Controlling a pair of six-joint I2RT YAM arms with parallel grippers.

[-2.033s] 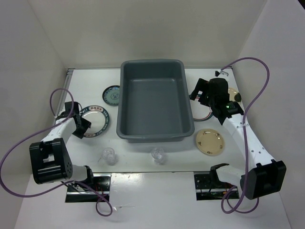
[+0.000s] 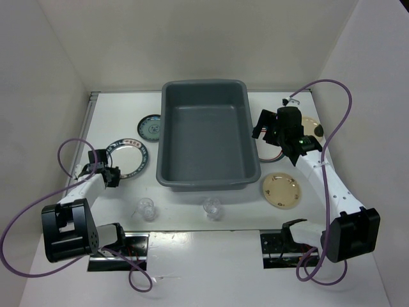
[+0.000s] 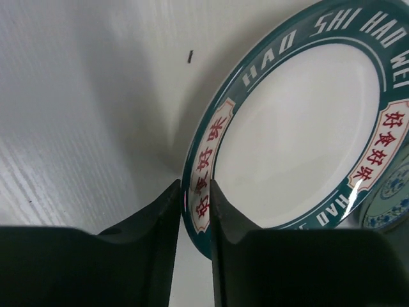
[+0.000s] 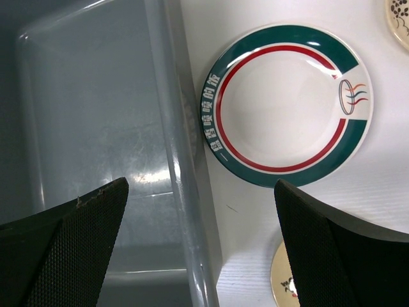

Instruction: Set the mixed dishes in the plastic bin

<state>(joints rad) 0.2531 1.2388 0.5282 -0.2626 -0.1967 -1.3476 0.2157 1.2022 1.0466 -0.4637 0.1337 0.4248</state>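
Note:
The dark grey plastic bin (image 2: 204, 137) stands mid-table and holds nothing. My left gripper (image 2: 110, 174) is shut on the near-left rim of a white plate with a dark green lettered rim (image 2: 130, 158). In the left wrist view the fingers (image 3: 169, 217) pinch that rim of the plate (image 3: 300, 128). My right gripper (image 2: 264, 125) hovers wide open and empty at the bin's right wall (image 4: 182, 192). Under it lies a white plate with a green and red rim (image 4: 287, 105). A small green plate (image 2: 151, 126), two tan plates (image 2: 281, 189) (image 2: 313, 125) and two clear cups (image 2: 146, 209) (image 2: 212, 206) are on the table.
White walls close in the table on the left, back and right. The bin's walls stand taller than the plates. Purple cables loop beside both arms. The small green plate shows at the lower right of the left wrist view (image 3: 390, 204). A tan plate edge shows in the right wrist view (image 4: 284, 281).

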